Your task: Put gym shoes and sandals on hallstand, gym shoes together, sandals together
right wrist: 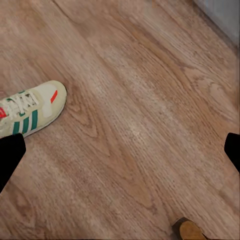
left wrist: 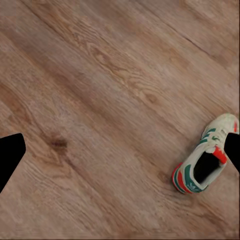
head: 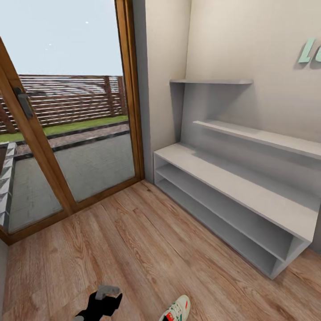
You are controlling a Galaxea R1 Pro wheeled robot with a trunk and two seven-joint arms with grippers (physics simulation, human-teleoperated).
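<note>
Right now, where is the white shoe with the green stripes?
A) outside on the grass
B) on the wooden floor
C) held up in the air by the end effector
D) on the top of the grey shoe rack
B: the gym shoe lies flat on the wooden floor, and the grey shoe rack has nothing on its shelves.

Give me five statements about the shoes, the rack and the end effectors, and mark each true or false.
1. The rack has shoes on its bench top. False: its shelves are bare.
2. A sneaker lies on the wood floor. True.
3. The left end effector is shut on the sneaker. False: its fingers stand wide apart with nothing between them.
4. The rack stands against the wall to the right of the glass door. True.
5. The sneaker has blue stripes. False: they are green, with red accents.
</note>
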